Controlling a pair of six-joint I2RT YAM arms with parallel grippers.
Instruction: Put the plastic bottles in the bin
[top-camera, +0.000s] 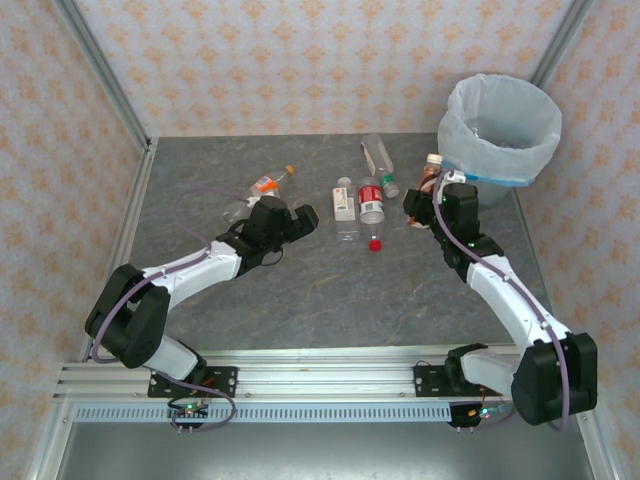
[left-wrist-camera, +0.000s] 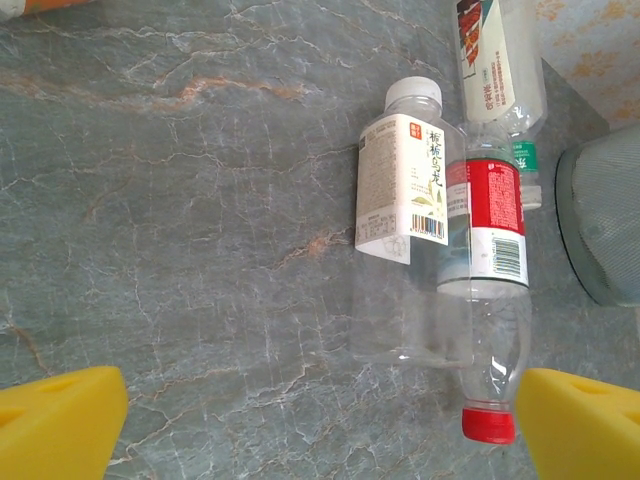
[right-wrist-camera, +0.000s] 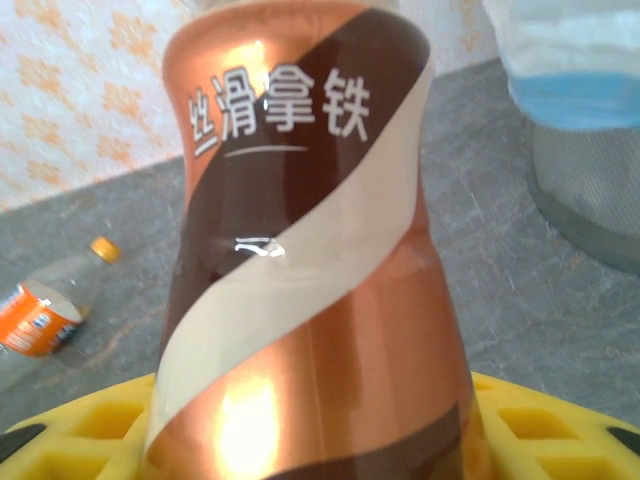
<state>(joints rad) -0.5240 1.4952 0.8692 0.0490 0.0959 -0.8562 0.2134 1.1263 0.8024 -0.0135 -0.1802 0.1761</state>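
The step in hand looks like the carry: the right gripper (top-camera: 425, 200) is clamped on a brown-labelled bottle (right-wrist-camera: 300, 250), which stands roughly upright between its yellow fingers (right-wrist-camera: 560, 425). The bottle's white cap sits just beside the near-left wall of the bin (top-camera: 500, 125). It is not yet over the opening.

Judging from this, the next move calls for a lift above the rim and a short reach to the right over the bagged opening. Only then should the jaws part, since a low approach could knock the bin or snag the liner.

The right arm stretches forward from its base with the elbow bent and the wrist turned towards the bin.

The left arm reaches in low towards the table's centre. The left gripper (top-camera: 298, 222) holds nothing, its jaws wide apart. It faces the white-labelled bottle (left-wrist-camera: 405, 190) and the red-labelled bottle (left-wrist-camera: 490, 230), which lie side by side and touching.

An orange-labelled bottle (top-camera: 262, 185) lies just behind the left wrist. Another clear bottle (top-camera: 380, 160) lies on the table between the centre pair and the bin.
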